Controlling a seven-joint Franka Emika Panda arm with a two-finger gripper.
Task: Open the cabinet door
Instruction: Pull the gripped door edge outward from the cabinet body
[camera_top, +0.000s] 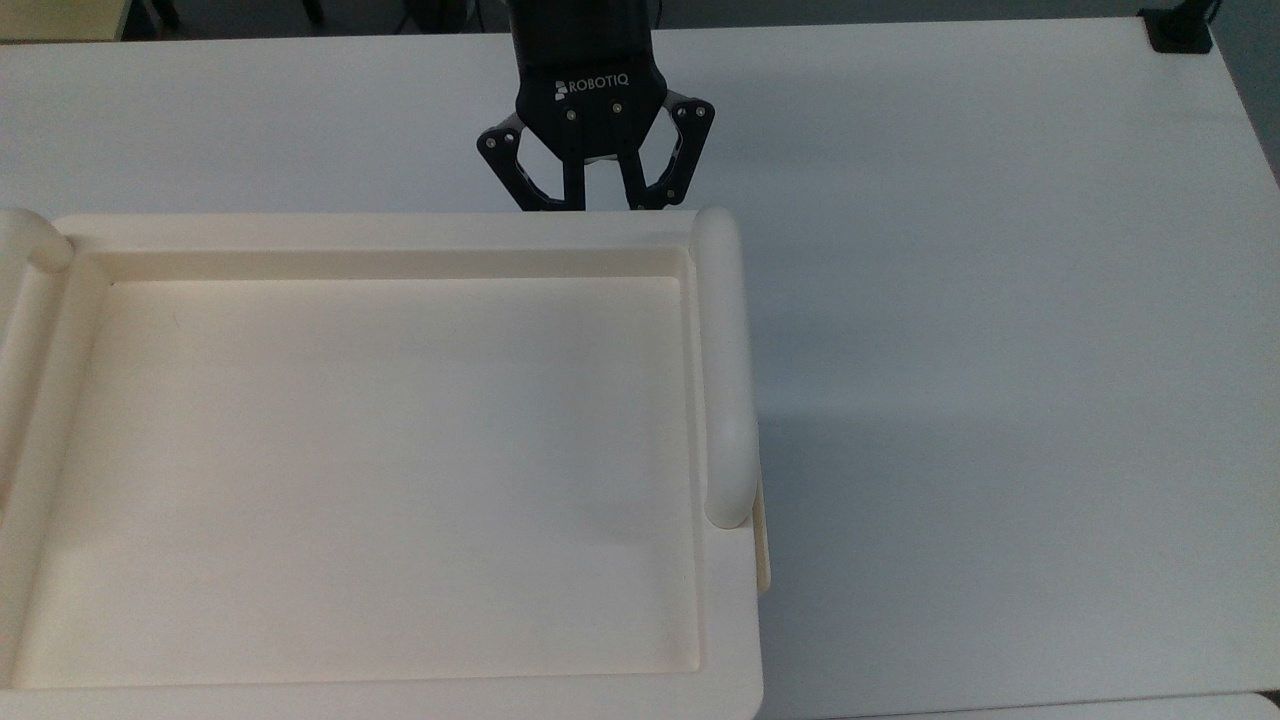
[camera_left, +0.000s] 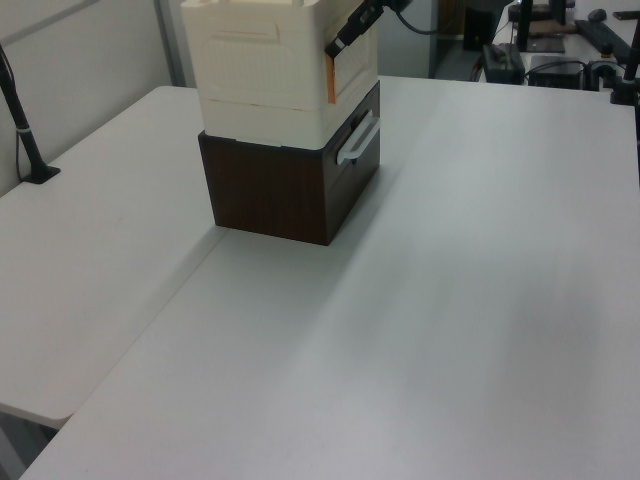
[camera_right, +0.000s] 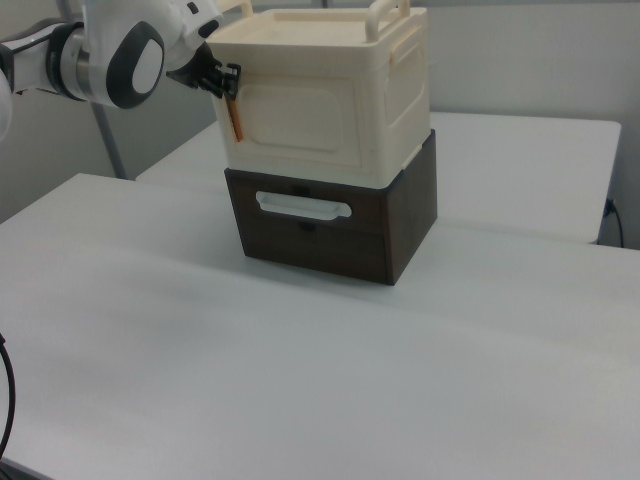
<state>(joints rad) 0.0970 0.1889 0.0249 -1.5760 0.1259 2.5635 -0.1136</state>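
Hiding my fingertips behind the cabinet top (camera_top: 400, 232), my gripper (camera_right: 226, 80) reaches at a slant, narrowly parted, cabinet door (camera_right: 300, 118) just beside.

In the top view, the gripper's (camera_top: 598, 205) fingertips vanish behind the cabinet top's (camera_top: 380, 228) rim, and the cabinet door (camera_right: 300, 118) hides beneath it (the top runs off the top view's left and bottom).

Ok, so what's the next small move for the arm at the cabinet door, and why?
Probably a short pull straight out from the cabinet front. In the right view the gripper sits at the upper corner of the cabinet door, by its reddish-marked edge, and the door looks nearly flush, so that edge likely swings out first.
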